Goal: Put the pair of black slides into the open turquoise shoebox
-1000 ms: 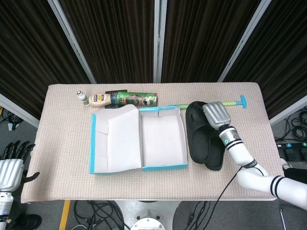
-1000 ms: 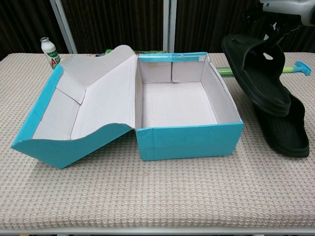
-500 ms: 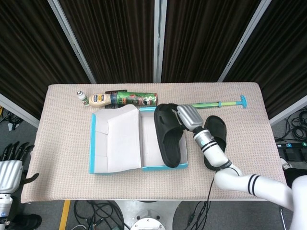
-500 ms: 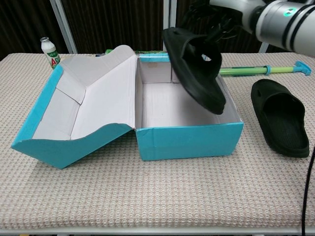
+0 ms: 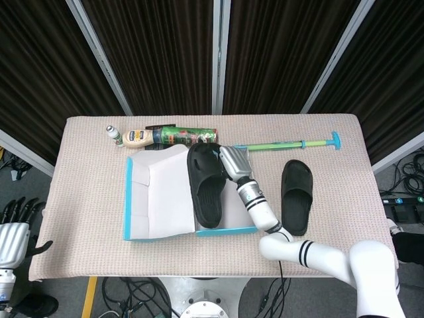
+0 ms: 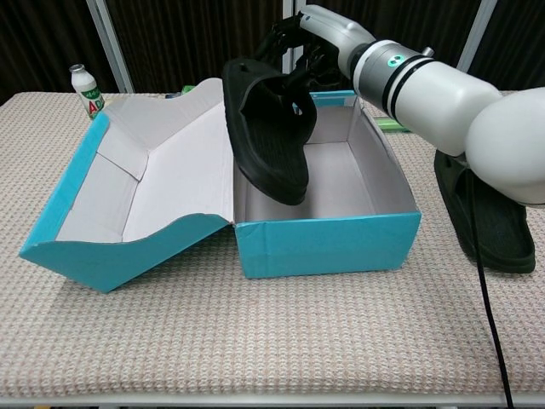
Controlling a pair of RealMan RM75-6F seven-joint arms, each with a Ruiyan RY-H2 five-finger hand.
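The fingers (image 6: 294, 38) of the right hand (image 5: 232, 161) are curled through the strap of one black slide (image 5: 205, 183), gripping it and holding it tilted, heel down, above the left side of the turquoise shoebox (image 5: 225, 228), close to the hinged lid (image 5: 162, 192). The second slide (image 5: 295, 196) lies flat on the bench (image 5: 86, 192) at the box's 3 o'clock, apart from it. To do this step well, I judge the slide should be shifted a little toward 3 o'clock so its toe clears the lid fold, laid along one wall of the box to leave room for its mate, and let go only once the sole is resting on the floor. At the box's 12 o'clock lie bottles (image 5: 165, 136) and a green rod (image 5: 291, 144). The left hand (image 5: 14, 218) hangs off the bench edge at 8 o'clock, fingers apart, holding nothing.
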